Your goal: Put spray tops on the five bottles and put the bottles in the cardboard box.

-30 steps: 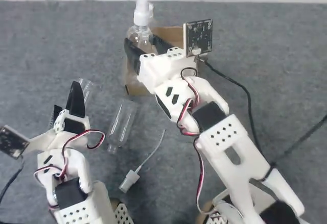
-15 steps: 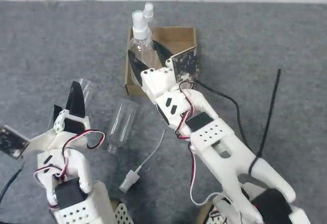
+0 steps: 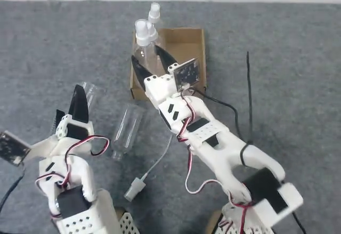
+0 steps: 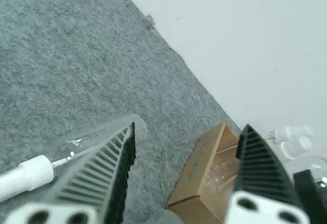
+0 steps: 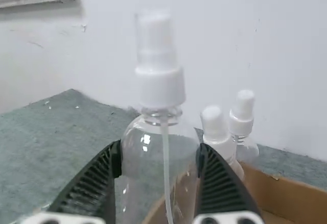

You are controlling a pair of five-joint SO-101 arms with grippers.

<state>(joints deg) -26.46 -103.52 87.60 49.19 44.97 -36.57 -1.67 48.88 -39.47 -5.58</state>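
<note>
My right gripper (image 3: pixel 149 58) is shut on a clear bottle (image 3: pixel 145 53) with a white spray top (image 3: pixel 143 29). It holds the bottle upright at the near left corner of the cardboard box (image 3: pixel 186 45). In the right wrist view the bottle (image 5: pixel 161 147) stands between my fingers (image 5: pixel 97 183), with two capped bottles (image 5: pixel 227 127) behind it in the box. My left gripper (image 3: pixel 74 101) is open at the lower left, over the capped end of a bottle (image 3: pixel 88 91) lying on the carpet. An uncapped bottle (image 3: pixel 127 130) and a loose spray top (image 3: pixel 136 186) lie between the arms.
Grey carpet covers the table up to a white wall. The left wrist view has the box (image 4: pixel 204 183) ahead, with spray tops (image 4: pixel 291 137) beyond it. A black cable (image 3: pixel 248 101) trails to the right of the right arm.
The right arm has brought the capped bottle down and nearer, into the box's left side. The left arm has stayed still.
</note>
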